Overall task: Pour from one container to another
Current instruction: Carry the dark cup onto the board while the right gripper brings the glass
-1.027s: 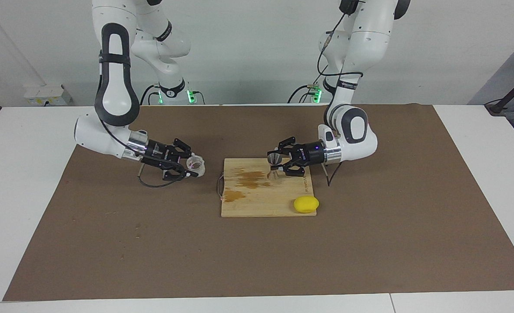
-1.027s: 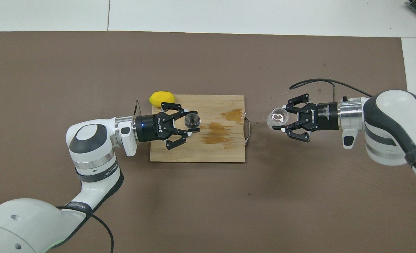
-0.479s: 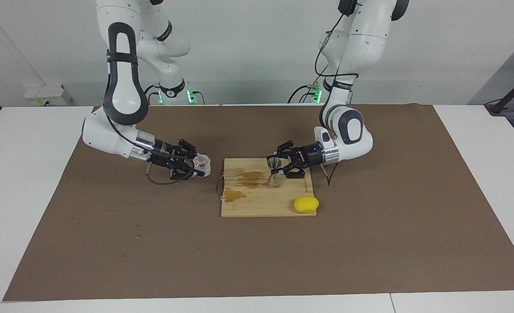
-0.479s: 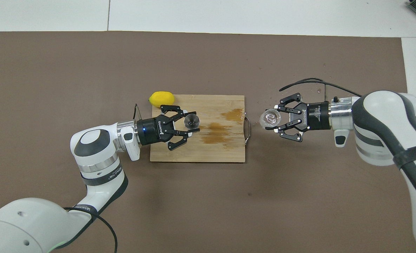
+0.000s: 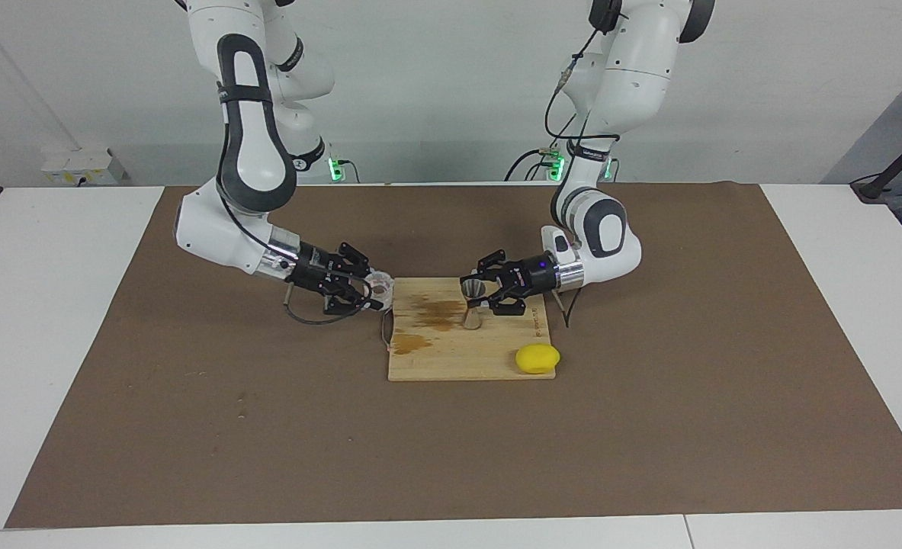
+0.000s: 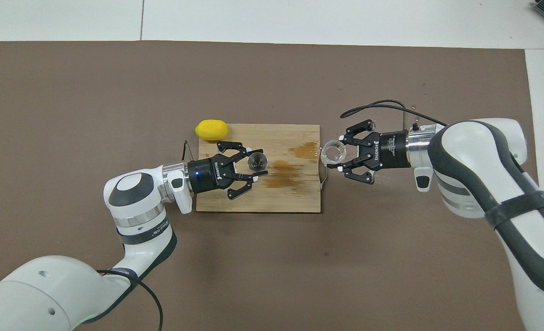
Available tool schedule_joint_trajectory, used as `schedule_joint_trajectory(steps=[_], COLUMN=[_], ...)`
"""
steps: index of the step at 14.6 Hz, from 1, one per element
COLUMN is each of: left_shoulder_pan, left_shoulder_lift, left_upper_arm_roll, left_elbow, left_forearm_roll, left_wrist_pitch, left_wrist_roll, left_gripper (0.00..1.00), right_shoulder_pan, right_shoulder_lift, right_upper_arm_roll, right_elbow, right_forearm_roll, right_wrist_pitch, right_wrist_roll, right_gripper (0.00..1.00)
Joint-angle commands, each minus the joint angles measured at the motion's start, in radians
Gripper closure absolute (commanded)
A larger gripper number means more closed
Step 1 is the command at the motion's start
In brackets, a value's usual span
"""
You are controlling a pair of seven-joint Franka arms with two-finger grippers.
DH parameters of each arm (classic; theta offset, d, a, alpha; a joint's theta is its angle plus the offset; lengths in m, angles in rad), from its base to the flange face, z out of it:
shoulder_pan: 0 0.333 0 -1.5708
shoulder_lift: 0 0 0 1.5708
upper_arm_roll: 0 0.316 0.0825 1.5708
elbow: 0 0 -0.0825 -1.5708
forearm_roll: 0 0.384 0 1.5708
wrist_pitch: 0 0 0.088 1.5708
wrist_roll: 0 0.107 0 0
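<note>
Glass tumbler (image 6: 333, 152): small, clear, thick-walled; right end effector (image 6: 339, 154) is clamped on it, over the board's handle end.
Jigger (image 6: 257, 161): silvery hourglass metal, upright on the stained bamboo board (image 6: 272, 202), clasped by left end effector (image 6: 255, 162).
Lemon (image 6: 211, 129): smooth, yellow, at the board's corner.

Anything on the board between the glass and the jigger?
Only a brown wet stain on the board, plain in the overhead view. Glass is in the right gripper, jigger in the left.
</note>
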Motion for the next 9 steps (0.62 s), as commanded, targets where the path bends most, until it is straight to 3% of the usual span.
schedule_joint_trajectory(steps=[1, 4, 5, 7, 8, 9], left_shoulder_pan=[-0.020, -0.020, -0.020, -0.020, -0.020, -0.019], left_shoulder_lift=[0.007, 0.009, 0.013, 0.015, 0.015, 0.015], left_upper_arm_roll=[0.013, 0.013, 0.013, 0.013, 0.013, 0.013], left_elbow=[-0.004, -0.005, -0.005, -0.005, -0.005, -0.005], left_forearm_roll=[-0.031, -0.031, -0.031, -0.032, -0.032, -0.032], left_wrist_pitch=[0.010, 0.016, 0.018, 0.019, 0.018, 0.015], left_wrist_roll=[0.039, 0.045, 0.045, 0.047, 0.047, 0.047], left_gripper=[0.61, 0.58, 0.49, 0.11, 0.00, 0.00], right_shoulder_pan=[0.032, 0.059, 0.069, 0.076, 0.078, 0.087], right_shoulder_lift=[0.003, 0.006, 0.006, 0.007, 0.007, 0.009], right_upper_arm_roll=[-0.002, -0.005, -0.007, -0.007, -0.007, -0.008], right_elbow=[0.026, 0.035, 0.039, 0.050, 0.052, 0.056], right_forearm_roll=[-0.009, -0.017, -0.035, -0.061, -0.061, -0.061], right_wrist_pitch=[0.029, 0.045, 0.045, 0.051, 0.056, 0.057], right_wrist_roll=[0.049, 0.068, 0.074, 0.080, 0.089, 0.095], right_gripper=[1.00, 1.00, 1.00, 1.00, 1.00, 1.00])
